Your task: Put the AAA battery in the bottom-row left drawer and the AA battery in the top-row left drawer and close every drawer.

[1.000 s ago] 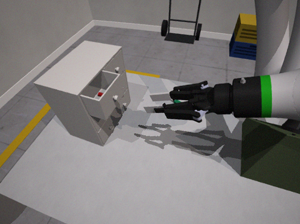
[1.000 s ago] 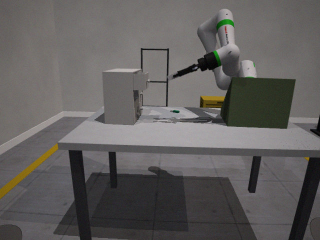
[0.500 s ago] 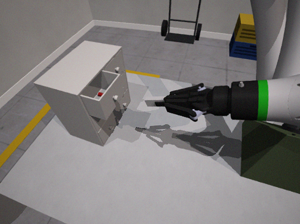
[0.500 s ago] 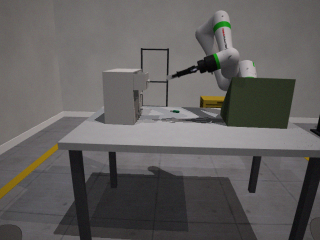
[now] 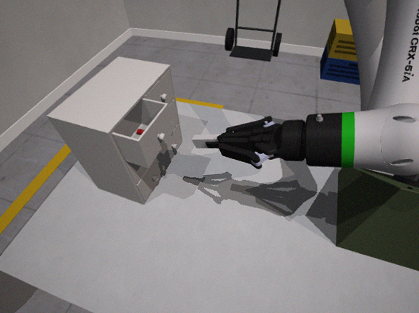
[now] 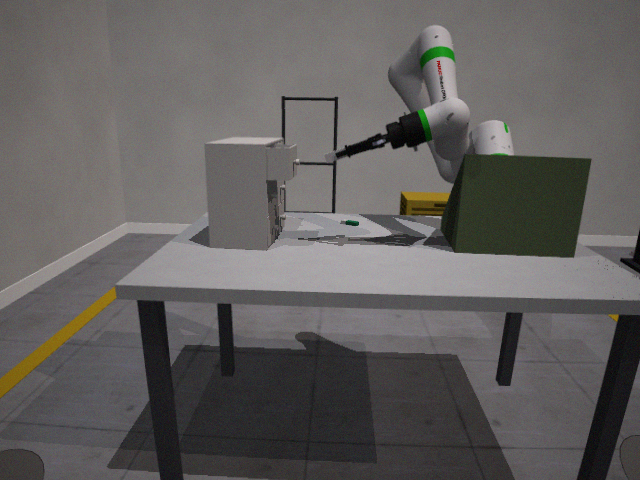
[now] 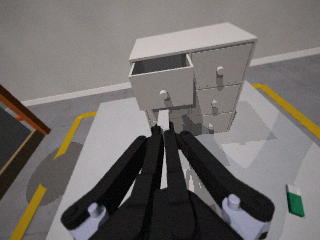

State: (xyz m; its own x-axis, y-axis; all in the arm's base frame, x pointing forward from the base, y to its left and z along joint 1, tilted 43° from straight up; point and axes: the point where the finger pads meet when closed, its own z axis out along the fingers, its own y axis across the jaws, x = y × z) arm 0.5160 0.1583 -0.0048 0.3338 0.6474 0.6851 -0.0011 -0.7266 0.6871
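The small chest (image 5: 89,149) (image 6: 237,196) (image 7: 195,40) stands upright on the desk (image 5: 172,247) (image 6: 361,273) (image 7: 110,125), its top-row left drawer (image 5: 148,146) (image 6: 281,162) (image 7: 175,90) pulled partway out and roughly level. Inside that drawer lies a small red item (image 5: 140,131); only part of it shows, and I cannot tell which battery it is, if either. The three right-hand drawers look pushed in. The gripper (image 5: 205,141) (image 6: 330,156) (image 7: 164,117) points at the chest's front, above the desk and apart from the open drawer, its fingers (image 5: 239,154) (image 6: 356,148) closed together with nothing between them. A small green-and-white item (image 6: 352,223) (image 7: 295,202) lies on the desk, between the chest and a big dark-green block (image 5: 379,212) (image 6: 522,206); its kind is unclear.
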